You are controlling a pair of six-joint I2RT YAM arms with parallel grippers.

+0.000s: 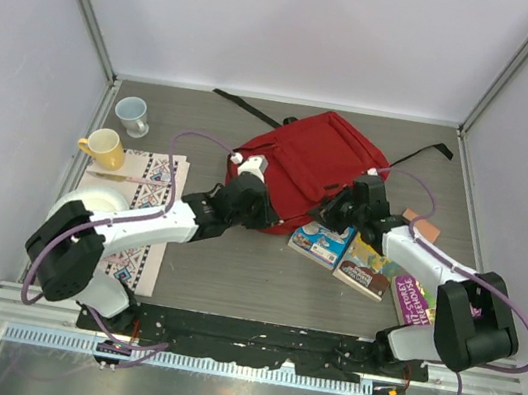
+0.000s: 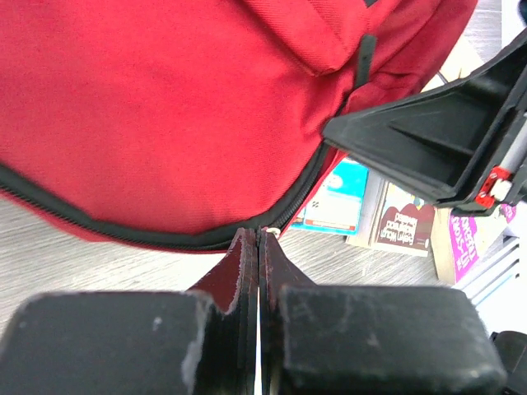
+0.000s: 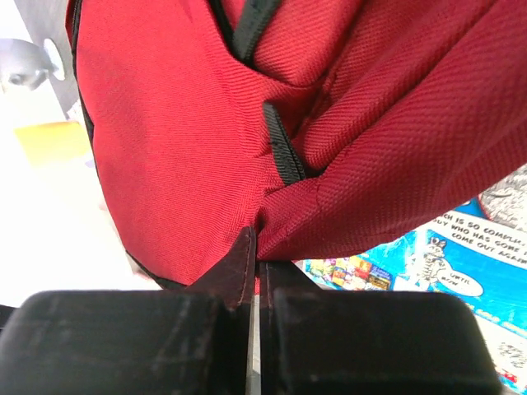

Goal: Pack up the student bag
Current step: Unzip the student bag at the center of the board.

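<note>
**A:** Where do we stand with the student bag (image 1: 311, 160)?

**B:** It lies flat toward the far middle of the tabletop (image 1: 231, 273), and we judge nothing packed yet, since the books sit outside it. Both our tools meet its near edge.

**A:** Are they holding it?

**B:** The left tool (image 2: 259, 239) is clenched with its tips at the black zipper (image 2: 165, 234) line. The right tool (image 3: 254, 243) is clenched at a fold of red fabric below the front pocket. We cannot tell whether either has cloth nipped between its tips.

**A:** So what worries us?

**B:** First, a thin pinch. If we pull, the fabric may slide out, or the whole bag may drag across the tabletop instead of opening. Second, our tools stand near each other, so a careless pull could knock them together.

**A:** And the books?

**B:** The bag's near right corner overlaps the blue book (image 1: 322, 243). Lifting there could shove it into the brown book (image 1: 366, 267) just beside it. The pull tab (image 3: 282, 152) hangs above our right tips, ungrasped, so we may be tugging cloth where we need the tab.
</note>
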